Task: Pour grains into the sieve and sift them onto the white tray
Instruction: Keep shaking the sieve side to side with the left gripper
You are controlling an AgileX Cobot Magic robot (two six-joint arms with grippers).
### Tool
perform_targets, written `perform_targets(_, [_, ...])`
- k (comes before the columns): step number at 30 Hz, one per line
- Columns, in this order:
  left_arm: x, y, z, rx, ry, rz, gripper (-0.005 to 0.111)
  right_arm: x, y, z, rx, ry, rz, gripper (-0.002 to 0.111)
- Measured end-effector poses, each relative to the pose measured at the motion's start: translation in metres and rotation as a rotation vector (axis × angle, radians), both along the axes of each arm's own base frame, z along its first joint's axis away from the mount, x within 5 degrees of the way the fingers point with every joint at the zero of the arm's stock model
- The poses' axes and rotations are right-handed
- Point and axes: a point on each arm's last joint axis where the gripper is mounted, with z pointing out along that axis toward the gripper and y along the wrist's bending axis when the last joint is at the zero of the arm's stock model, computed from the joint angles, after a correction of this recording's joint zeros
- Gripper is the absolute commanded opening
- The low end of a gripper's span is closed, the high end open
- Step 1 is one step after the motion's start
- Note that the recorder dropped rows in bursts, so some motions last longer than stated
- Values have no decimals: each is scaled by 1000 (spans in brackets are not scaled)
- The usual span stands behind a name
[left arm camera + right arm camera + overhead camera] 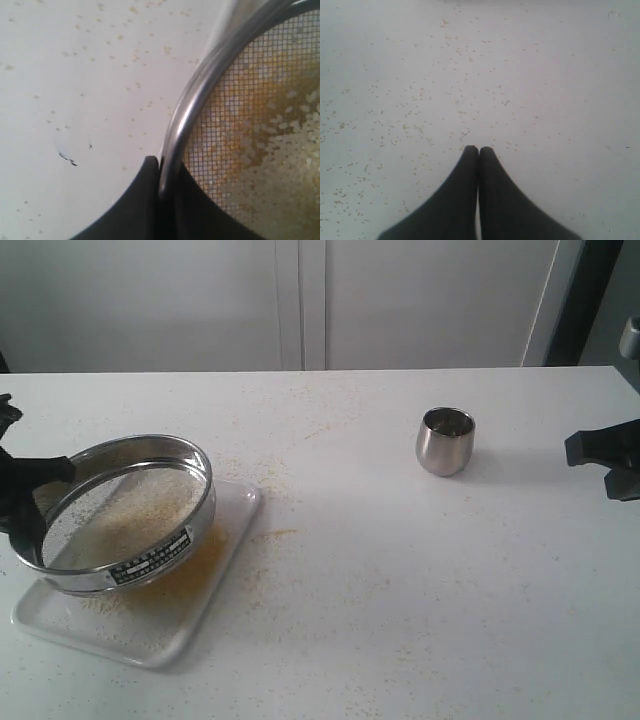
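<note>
The sieve (125, 540), a wide steel ring with a label on its side, hangs tilted over the white tray (175, 632). Whitish grains (140, 508) lie on its mesh, and fine yellow ones dust the tray beneath. My left gripper (50, 480) is shut on the sieve's left rim. In the left wrist view the steel rim (200, 95) runs down between the two black fingers (135, 205) of that gripper (162, 170), one inside the mesh and one outside, with grains (285, 165) on the wire. My right gripper (600, 452) hovers at the far right, shut and holding nothing (479, 149).
A small rounded steel cup (445, 440) stands upright at the back right of the white table (400, 590). Stray grains (395, 130) are scattered over the tabletop, thickest around the tray and towards the middle.
</note>
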Motion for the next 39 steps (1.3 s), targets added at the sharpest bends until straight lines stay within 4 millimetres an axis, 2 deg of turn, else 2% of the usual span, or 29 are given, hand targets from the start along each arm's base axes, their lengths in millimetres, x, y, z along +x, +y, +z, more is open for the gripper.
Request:
perform_targets(2, [1, -1, -2, -10, -3, -11, 0, 0, 0, 0, 0, 0, 0, 0])
perform_targets(6, [0, -21, -1, -19, -27, -118, 0, 0, 0, 0, 0, 0, 0, 0])
perform_targets(8, [0, -20, -1, 6, -18, -115, 0, 0, 0, 0, 0, 0, 0, 0])
perform_targets(12, [0, -4, -3, 32, -16, -24, 0, 0, 0, 0, 0, 0, 0, 0])
perform_targets(17, [1, -18, 0, 66, -72, -158, 0, 0, 0, 0, 0, 0, 0, 0])
perform_targets(22, [-3, -4, -6, 70, -42, -54, 0, 0, 0, 0, 0, -2, 0, 0])
perform_targets(25, [-2, -17, 4, 57, -131, -166, 0, 0, 0, 0, 0, -2, 0, 0])
perform_targets(26, [-2, -16, 7, 47, -133, -148, 0, 0, 0, 0, 0, -2, 0, 0])
perform_targets(28, [-3, -2, 4, 28, -108, -55, 0, 0, 0, 0, 0, -2, 0, 0])
perform_targets(29, [-3, -3, 3, 20, -108, -52, 0, 0, 0, 0, 0, -2, 0, 0])
perform_targets(32, [-3, -29, 7, 5, -169, -203, 0, 0, 0, 0, 0, -2, 0, 0])
perform_targets(33, [-4, -28, 6, 2, -146, -176, 0, 0, 0, 0, 0, -2, 0, 0])
perform_targets(35, [-5, -9, -1, -5, -101, -53, 0, 0, 0, 0, 0, -2, 0, 0])
perform_targets(36, [-4, -7, -3, -16, -100, -43, 0, 0, 0, 0, 0, -2, 0, 0])
perform_targets(38, [-4, -20, 2, -4, -160, -153, 0, 0, 0, 0, 2, -2, -1, 0])
perform_targets(39, [-4, -19, 3, 10, -157, -155, 0, 0, 0, 0, 2, -2, -1, 0])
